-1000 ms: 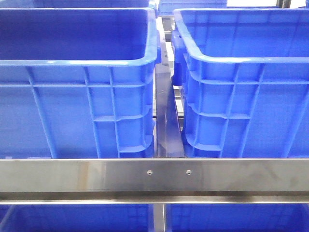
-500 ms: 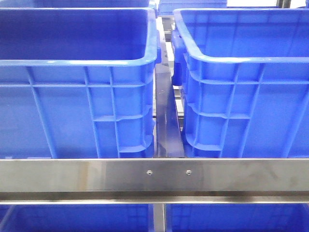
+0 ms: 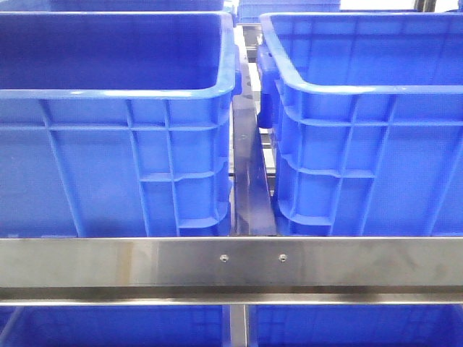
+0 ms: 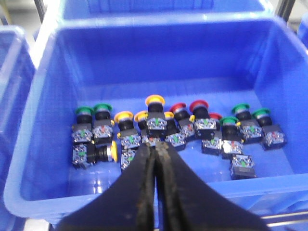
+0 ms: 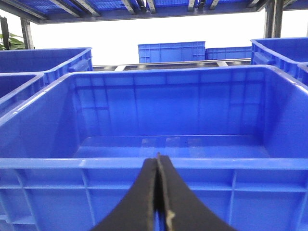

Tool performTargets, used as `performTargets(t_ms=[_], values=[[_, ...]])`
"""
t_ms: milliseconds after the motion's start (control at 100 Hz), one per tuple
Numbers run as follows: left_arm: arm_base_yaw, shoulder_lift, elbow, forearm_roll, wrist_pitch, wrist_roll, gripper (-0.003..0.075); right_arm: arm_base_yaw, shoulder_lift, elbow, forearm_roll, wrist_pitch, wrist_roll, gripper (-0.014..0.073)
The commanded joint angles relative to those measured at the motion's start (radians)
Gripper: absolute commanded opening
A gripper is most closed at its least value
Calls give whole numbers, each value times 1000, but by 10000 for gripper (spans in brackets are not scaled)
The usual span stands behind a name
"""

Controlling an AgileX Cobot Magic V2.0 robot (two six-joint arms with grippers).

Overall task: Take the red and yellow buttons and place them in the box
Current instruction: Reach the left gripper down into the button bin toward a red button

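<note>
In the left wrist view a blue crate [image 4: 159,62] holds a row of push buttons on black bases. Yellow buttons [image 4: 155,100] sit at the middle and left of the row, red buttons [image 4: 198,104] right of the middle, and green ones [image 4: 84,110] at both ends. My left gripper [image 4: 156,147] hangs shut and empty above the near side of that row. In the right wrist view the box [image 5: 240,163] is a deep blue crate with nothing inside. My right gripper [image 5: 157,156] is shut and empty in front of its near rim. Neither gripper shows in the front view.
Two tall blue crates [image 3: 108,94] [image 3: 362,90] stand side by side in the front view behind a steel rail [image 3: 231,264], with a narrow gap between them. More blue crates [image 5: 171,52] stand behind the box, under a shelf frame.
</note>
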Motion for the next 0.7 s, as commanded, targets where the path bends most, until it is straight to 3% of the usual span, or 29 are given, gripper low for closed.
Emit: performTargets(t_ms=[0,380,480,600,690], values=[[3,61,-75,-15,-35,-2,-19,-1,-25,-19,-6,-78,-3,-68],[3,131,-96,-15,-39,-2,6,-1,-25,-19,-6,-78,-3,-68],[3,132,-96,-15,-39,-2,122,-1,-25,-19,-6,-78,-3,-68],[3,132,-96,-15,-39,-2,378,-1,-25,-19,-6,-78,-3,-68],[3,132,-96,-13,-55,-2,517,-1,-25,-19,-6,-78,-3,-68]])
